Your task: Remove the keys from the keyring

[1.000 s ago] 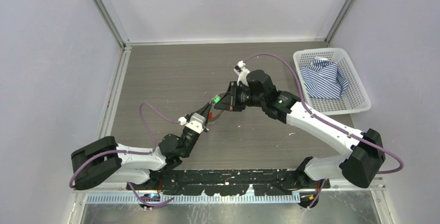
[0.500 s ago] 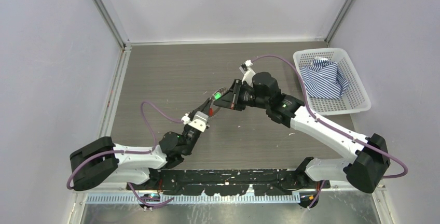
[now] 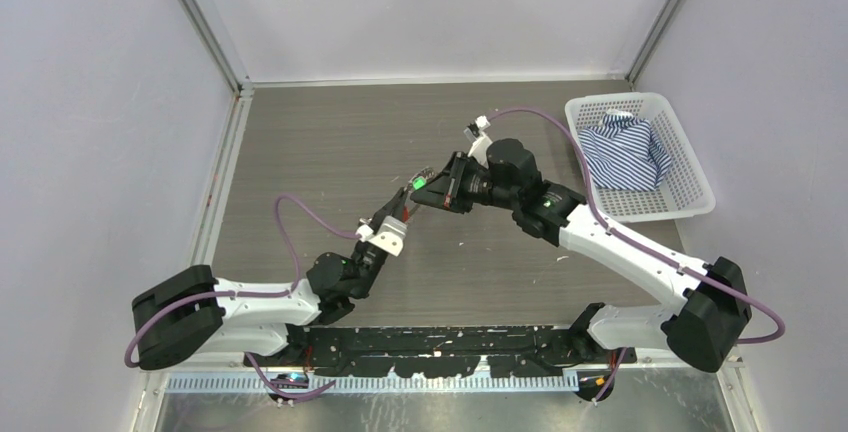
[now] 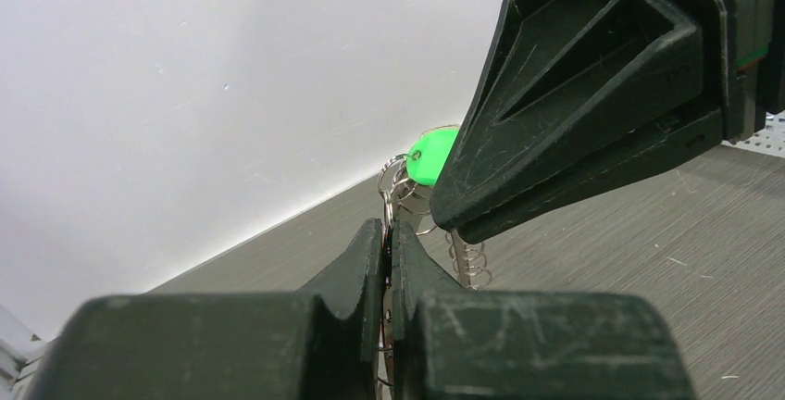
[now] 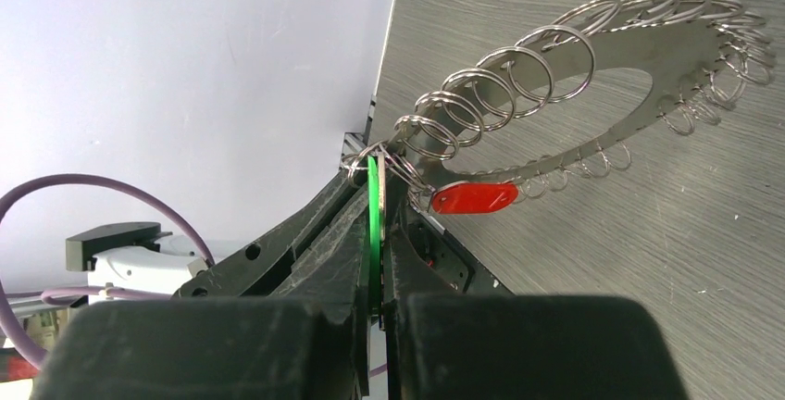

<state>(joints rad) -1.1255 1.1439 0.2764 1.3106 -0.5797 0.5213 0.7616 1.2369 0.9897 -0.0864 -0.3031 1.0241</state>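
The keyring (image 5: 680,57) reads to us as a flat silvery hoop with many small wire loops along its edge. It is held in the air above the middle of the table (image 3: 330,142), between the two arms. From it hang a green-headed key (image 5: 373,206) and a small red tag (image 5: 472,198). The right gripper (image 5: 378,233) has its fingers pressed together on the green head, which we see edge-on between them. The left gripper (image 4: 389,243) meets it tip to tip, its fingers squeezed nearly shut where the wire loops bunch up. It appears to pinch the keyring's edge there, though we cannot tell exactly which strand it has. We judge the step in hand to be working the green key off its loop, with the left arm as anchor and the right arm doing the pulling. The key looks attached, so we take the removal to be unfinished. Next, we think the right gripper needs a small twisting pull that walks the key along the coil, while the left holds firm. A straight tug risks dragging the whole keyring free. Well off to the right, a white basket (image 3: 690,197) holds a striped cloth (image 3: 625,157).
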